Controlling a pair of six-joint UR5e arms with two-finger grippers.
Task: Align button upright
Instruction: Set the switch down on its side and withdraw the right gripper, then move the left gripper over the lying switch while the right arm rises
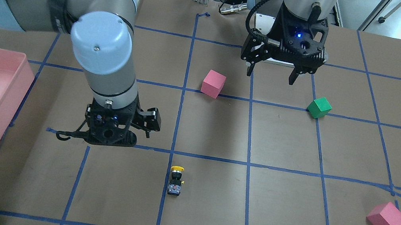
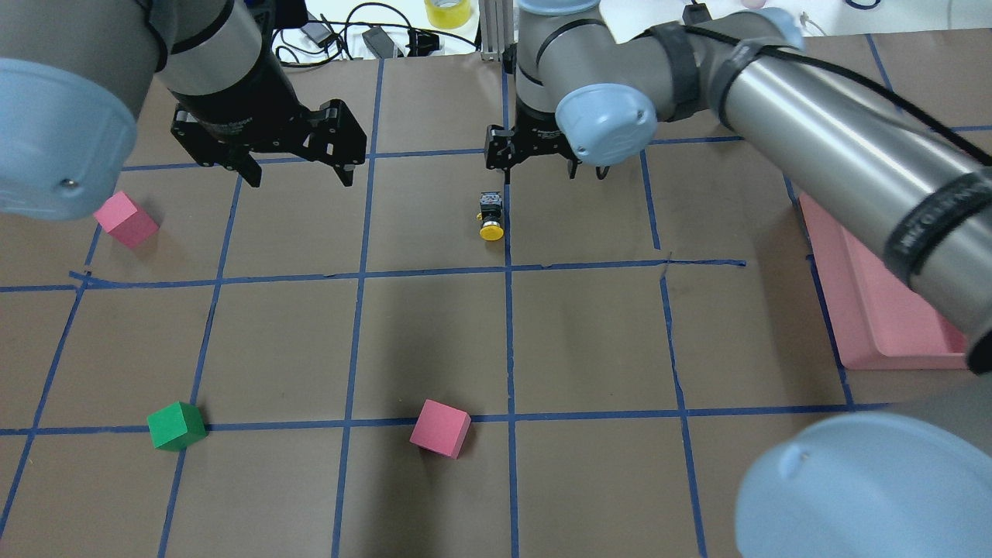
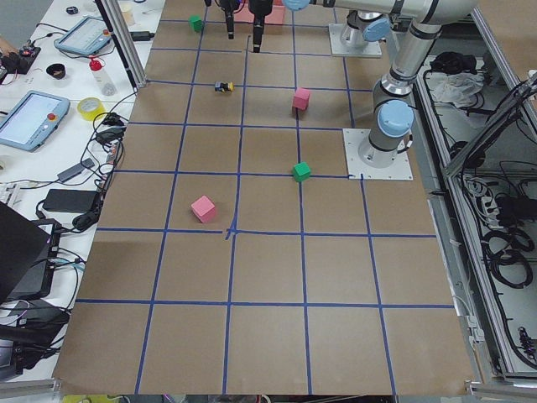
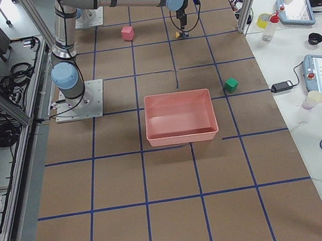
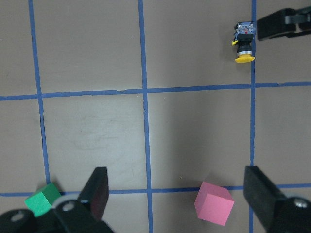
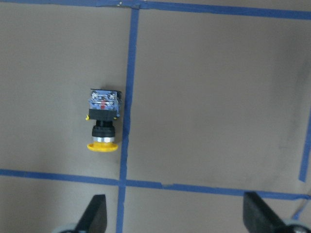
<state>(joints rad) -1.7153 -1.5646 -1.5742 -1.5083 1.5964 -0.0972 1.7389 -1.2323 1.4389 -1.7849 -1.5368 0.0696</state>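
The button (image 2: 491, 217) lies on its side on the brown table, beside a blue tape line. Its yellow cap points toward the robot and its contact block points away. It also shows in the front view (image 1: 175, 181), the right wrist view (image 6: 103, 121) and the left wrist view (image 5: 244, 43). My right gripper (image 2: 540, 172) is open and empty, hovering just beyond and a little right of the button. In its wrist view (image 6: 180, 213) the button sits left of centre, apart from both fingers. My left gripper (image 2: 301, 180) is open and empty above the table, far left of the button; it also shows in the front view (image 1: 270, 77).
A pink bin (image 2: 876, 310) stands at the table's right side. A pink cube (image 2: 126, 219) sits at the left. A green cube (image 2: 177, 425) and another pink cube (image 2: 440, 428) sit nearer the robot. Blue tape lines grid the table.
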